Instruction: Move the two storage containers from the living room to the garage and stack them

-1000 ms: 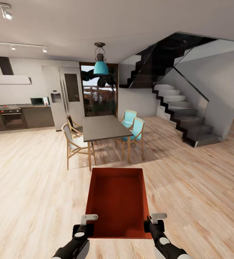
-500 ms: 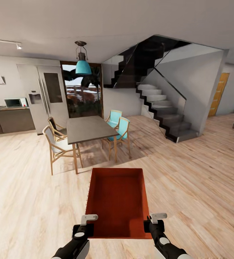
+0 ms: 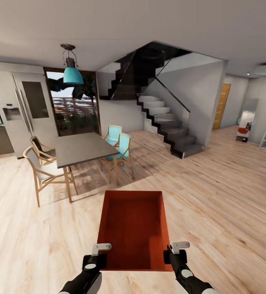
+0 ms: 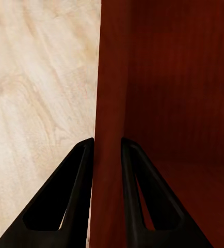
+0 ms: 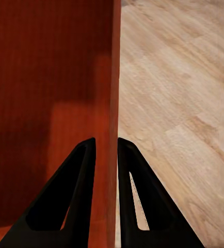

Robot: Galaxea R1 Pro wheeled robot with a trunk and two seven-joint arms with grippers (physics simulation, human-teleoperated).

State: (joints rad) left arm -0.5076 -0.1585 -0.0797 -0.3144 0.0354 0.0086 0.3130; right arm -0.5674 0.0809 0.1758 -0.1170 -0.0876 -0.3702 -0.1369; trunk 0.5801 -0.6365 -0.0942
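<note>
We held the orange-red storage container (image 3: 133, 228) above the wood plank floor (image 3: 226, 196): left tool (image 4: 107, 151) and right tool (image 5: 106, 150) each apparently pinched a side wall.

Light plank floor (image 3: 231, 196); dining table (image 3: 83, 148) with chairs (image 3: 120, 149), teal lamp (image 3: 72, 74), dark stairs (image 3: 165, 124), fridge (image 3: 24, 110).

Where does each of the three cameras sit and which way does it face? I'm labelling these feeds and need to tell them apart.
Head view: on the robot's head, facing forward and down over the storage container, with left gripper and right gripper at its sides.
Left wrist view: along the left gripper, clamping a container wall.
Right wrist view: along the right gripper, clamping the opposite wall.
All share the container and wood floor.
</note>
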